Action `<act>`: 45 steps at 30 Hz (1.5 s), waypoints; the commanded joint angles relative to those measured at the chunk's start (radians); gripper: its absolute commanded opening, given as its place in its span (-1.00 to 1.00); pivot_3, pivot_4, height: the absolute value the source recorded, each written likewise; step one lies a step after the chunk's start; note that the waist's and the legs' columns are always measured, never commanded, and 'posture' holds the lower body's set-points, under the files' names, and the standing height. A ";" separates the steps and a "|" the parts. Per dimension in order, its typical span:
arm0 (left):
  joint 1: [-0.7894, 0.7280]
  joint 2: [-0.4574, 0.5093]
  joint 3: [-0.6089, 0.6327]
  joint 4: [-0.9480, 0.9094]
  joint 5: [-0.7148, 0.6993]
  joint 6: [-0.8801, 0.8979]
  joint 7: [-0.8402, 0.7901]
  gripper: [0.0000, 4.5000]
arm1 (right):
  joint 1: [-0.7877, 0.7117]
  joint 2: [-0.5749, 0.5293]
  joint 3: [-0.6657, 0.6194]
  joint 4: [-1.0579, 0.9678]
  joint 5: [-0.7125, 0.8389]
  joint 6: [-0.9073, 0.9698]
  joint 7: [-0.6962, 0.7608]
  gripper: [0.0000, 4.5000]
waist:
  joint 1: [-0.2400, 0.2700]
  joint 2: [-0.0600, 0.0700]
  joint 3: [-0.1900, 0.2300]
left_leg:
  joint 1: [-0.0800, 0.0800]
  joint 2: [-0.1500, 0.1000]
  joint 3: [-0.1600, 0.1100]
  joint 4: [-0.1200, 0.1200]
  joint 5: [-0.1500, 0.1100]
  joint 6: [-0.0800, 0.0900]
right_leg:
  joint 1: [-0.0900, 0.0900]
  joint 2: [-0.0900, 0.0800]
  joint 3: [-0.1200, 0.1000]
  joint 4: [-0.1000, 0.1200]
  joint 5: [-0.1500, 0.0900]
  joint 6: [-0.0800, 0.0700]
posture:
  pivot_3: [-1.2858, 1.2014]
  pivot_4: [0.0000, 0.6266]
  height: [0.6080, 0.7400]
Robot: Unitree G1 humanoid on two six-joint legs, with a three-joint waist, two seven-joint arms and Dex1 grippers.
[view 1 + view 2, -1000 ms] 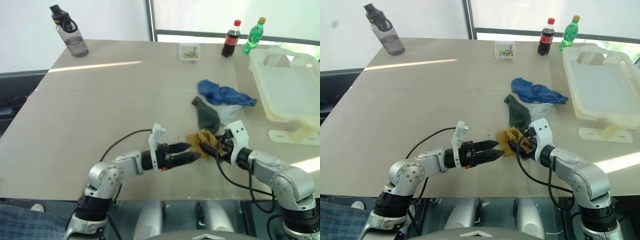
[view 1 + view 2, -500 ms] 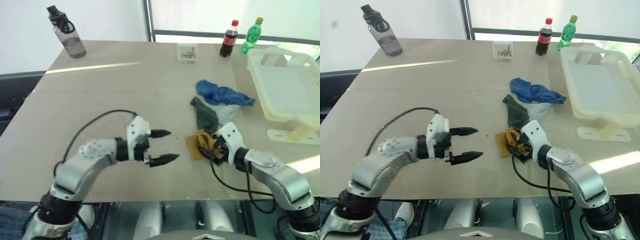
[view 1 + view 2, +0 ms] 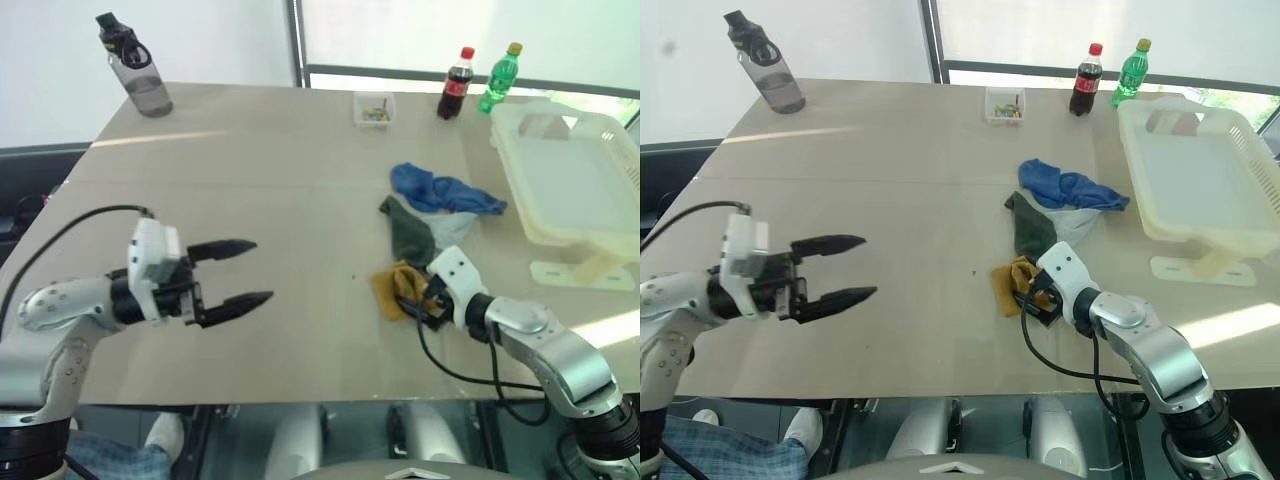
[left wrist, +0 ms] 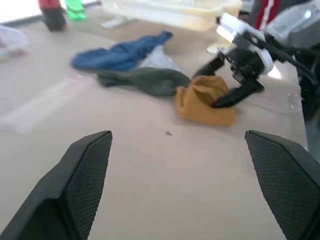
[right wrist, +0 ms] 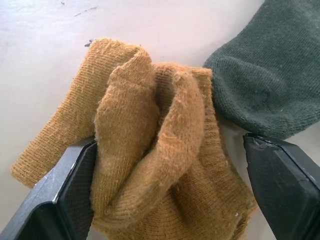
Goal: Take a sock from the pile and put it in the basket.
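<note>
The pile lies right of the table's middle: a blue sock (image 3: 445, 190), a dark green sock (image 3: 410, 232), a pale white sock (image 3: 452, 228) and, nearest me, a crumpled mustard sock (image 3: 393, 290). My right gripper (image 3: 410, 303) is open at the mustard sock (image 5: 160, 150), one finger on each side of it, its fingers (image 5: 75, 185) low at the table. My left gripper (image 3: 262, 269) hovers open and empty over bare table, well to the left of the pile. The cream-white basket (image 3: 580, 180) stands at the right edge, with nothing in it.
At the table's far edge stand a grey water bottle (image 3: 135, 65), a small clear box (image 3: 374, 107), a cola bottle (image 3: 454, 70) and a green bottle (image 3: 502, 64). A white plastic piece (image 3: 585, 272) lies in front of the basket. Bare table stretches left of the pile.
My left arm has swung left and up, away from the mustard sock, rolling its open gripper. The right gripper has stayed at the sock and rolled a little.
</note>
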 commanded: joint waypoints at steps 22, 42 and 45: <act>-0.021 -0.058 0.027 -0.012 -0.098 -0.015 0.021 1.00 | 0.053 -0.042 0.073 0.118 -0.064 0.061 0.065 -0.08 | 0.016 -0.004 -0.003 | 0.002 0.000 0.001 0.000 0.000 0.000 | 0.005 0.000 -0.001 -0.003 0.001 -0.002 | 0.03 -0.52 1.00; -0.038 -0.059 0.005 -0.021 -0.120 -0.009 0.033 1.00 | 0.012 -0.083 -0.145 -0.116 0.202 0.190 0.205 -0.99 | 0.019 0.005 0.003 | -0.003 0.002 0.002 -0.003 0.000 0.000 | 0.001 -0.002 0.000 -0.008 0.003 -0.004 | 0.03 -0.52 1.00; -0.044 -0.062 0.000 -0.017 -0.124 -0.010 0.031 1.00 | -0.056 -0.094 -0.290 -0.149 0.317 0.265 0.215 -0.99 | 0.017 0.006 0.007 | -0.005 -0.001 0.002 -0.004 0.000 0.000 | -0.001 0.000 -0.001 -0.009 0.003 -0.004 | 0.03 -0.52 1.00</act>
